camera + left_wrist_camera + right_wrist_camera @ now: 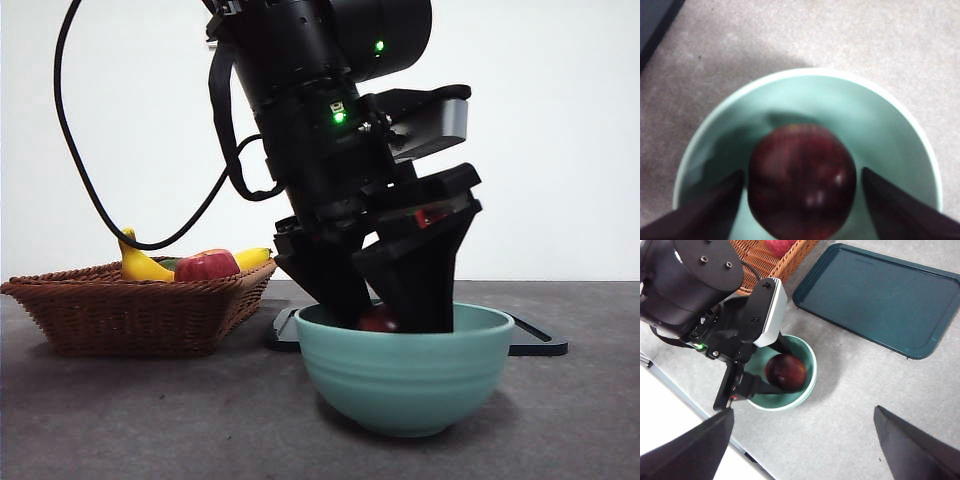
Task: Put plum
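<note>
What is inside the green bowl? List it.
Inside the green bowl: the plum, with the left claw reaching in, a jaw on either side. The bowl's floor beneath the plum is covered.

Plain white wall (560, 120) behind grey tabletop (150, 420).

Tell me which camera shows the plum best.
The left wrist view: the plum shows large inside the bowl. The right wrist view shows it small from above; the front view shows only a sliver above the rim.
</note>
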`<action>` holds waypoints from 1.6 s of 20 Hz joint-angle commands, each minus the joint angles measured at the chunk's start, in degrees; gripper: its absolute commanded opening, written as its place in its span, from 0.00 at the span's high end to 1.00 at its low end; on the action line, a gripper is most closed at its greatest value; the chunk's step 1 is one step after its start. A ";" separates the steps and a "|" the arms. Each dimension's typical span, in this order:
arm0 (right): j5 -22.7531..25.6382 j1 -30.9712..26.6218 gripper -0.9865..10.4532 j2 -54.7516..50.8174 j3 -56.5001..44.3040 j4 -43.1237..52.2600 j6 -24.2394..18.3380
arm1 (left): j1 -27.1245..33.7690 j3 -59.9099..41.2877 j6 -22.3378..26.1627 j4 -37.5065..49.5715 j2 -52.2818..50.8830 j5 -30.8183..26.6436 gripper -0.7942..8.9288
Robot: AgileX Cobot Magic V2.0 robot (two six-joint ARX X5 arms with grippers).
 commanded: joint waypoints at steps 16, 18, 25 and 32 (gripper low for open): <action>-0.17 0.17 0.52 0.20 1.05 0.55 -0.22 | 5.01 3.19 -5.75 -0.26 -19.71 -0.11 0.50; -0.17 0.17 0.52 0.20 1.05 0.55 -0.22 | 8.35 3.19 -6.29 -1.27 -24.81 -0.09 0.50; -0.15 0.17 0.52 0.24 1.05 0.57 -0.22 | 21.11 -0.24 -7.82 -7.43 -37.13 8.28 0.50; -0.15 0.17 0.52 0.26 1.01 0.55 -0.22 | 24.06 -20.52 -9.57 -7.13 -49.68 20.00 0.50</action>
